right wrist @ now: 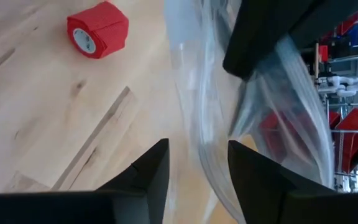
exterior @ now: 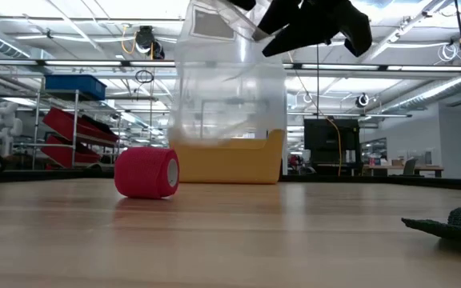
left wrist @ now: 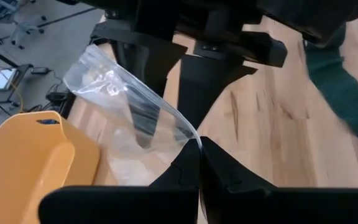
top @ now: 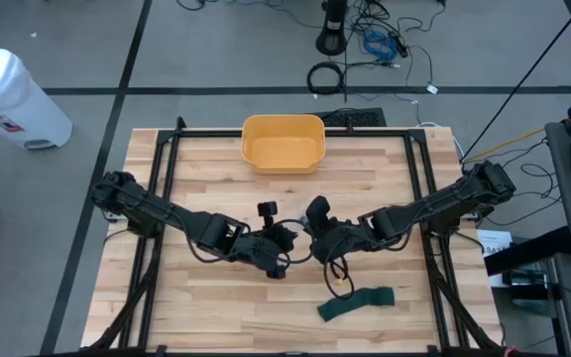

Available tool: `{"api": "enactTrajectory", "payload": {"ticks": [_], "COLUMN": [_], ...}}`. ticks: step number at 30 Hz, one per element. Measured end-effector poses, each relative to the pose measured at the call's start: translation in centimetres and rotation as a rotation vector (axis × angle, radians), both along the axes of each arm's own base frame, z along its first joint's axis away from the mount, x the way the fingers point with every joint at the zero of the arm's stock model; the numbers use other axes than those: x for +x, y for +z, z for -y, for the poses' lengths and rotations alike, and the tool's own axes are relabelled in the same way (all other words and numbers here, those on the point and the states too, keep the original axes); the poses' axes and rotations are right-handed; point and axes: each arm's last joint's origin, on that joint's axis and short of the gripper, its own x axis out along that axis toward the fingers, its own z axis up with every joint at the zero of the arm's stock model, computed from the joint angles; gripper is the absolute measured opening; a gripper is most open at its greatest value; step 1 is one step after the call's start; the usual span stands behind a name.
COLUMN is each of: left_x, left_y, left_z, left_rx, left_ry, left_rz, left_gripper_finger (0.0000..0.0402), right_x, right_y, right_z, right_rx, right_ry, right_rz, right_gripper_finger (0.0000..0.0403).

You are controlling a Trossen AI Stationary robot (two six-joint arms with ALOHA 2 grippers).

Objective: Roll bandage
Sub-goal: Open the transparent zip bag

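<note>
1. Left pincer [left wrist: 199,163] clamped on clear plastic bag [left wrist: 126,115], raised above table [top: 216,307].
2. Right pincer [right wrist: 197,168] apart beside bag.
3. Red bandage roll [exterior: 146,171] resting on table; likely light, soft — grip across sides.

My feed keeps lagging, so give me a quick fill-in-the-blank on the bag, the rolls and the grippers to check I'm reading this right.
1. The left gripper is shut on the edge of the clear ____.
2. The right gripper is ____, the bag hanging by its fingers.
3. The bandage roll standing on the table is ____ in colour.
4. The bin at the table's far edge is ____.

Missing words: bag; open; red; yellow
</note>
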Motion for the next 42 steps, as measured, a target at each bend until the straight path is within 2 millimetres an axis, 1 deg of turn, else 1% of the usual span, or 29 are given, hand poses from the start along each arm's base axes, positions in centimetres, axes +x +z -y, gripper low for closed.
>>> {"api": "enactTrajectory", "payload": {"ticks": [3, 11, 12, 14, 17, 20, 25, 29, 37, 42], "left_x": [0.0, 0.0, 0.0, -0.1, -0.4, -0.6, -0.6, -0.7, -0.7, -0.5], "left_y": [0.0, 0.0, 0.0, -0.1, -0.3, -0.4, -0.2, -0.1, -0.1, -0.1], "left_z": [0.0, 0.0, 0.0, -0.1, -0.4, -0.9, -1.1, -1.2, -1.2, -1.0], "left_rx": [-0.001, -0.002, -0.001, 0.014, 0.082, 0.127, 0.190, 0.232, 0.244, 0.185], "left_ry": [-0.002, -0.003, -0.003, 0.010, 0.078, 0.140, 0.209, 0.252, 0.269, 0.211], "left_rz": [-0.001, -0.001, -0.003, -0.010, -0.028, -0.037, -0.008, 0.011, 0.020, 0.011], "left_gripper_finger": [0.0002, 0.0002, 0.0002, 0.0002, 0.0002, 0.0002, 0.0002, 0.0002, 0.0002, 0.0002], "right_x": [0.0, 0.0, 0.0, 0.0, -0.3, -0.5, -0.8, -0.8, -0.8, -0.7], "right_y": [0.0, 0.0, 0.0, 0.0, 0.0, 0.7, 2.0, 2.4, 2.4, 2.5], "right_z": [0.1, 0.2, 0.2, 0.0, -0.7, -1.5, -2.5, -2.8, -3.1, -2.9], "right_rx": [-0.001, 0.002, 0.003, 0.006, 0.025, 0.071, 0.243, 0.387, 0.513, 0.543], "right_ry": [-0.004, -0.016, -0.017, -0.011, 0.001, 0.004, 0.028, 0.066, 0.092, 0.066], "right_rz": [-0.002, 0.002, 0.003, 0.004, 0.002, 0.007, -0.027, -0.060, -0.082, -0.068], "right_gripper_finger": [0.0122, 0.0014, 0.0007, 0.0006, 0.0005, 0.0001, 0.0001, 0.0001, 0.0000, 0.0000]}}
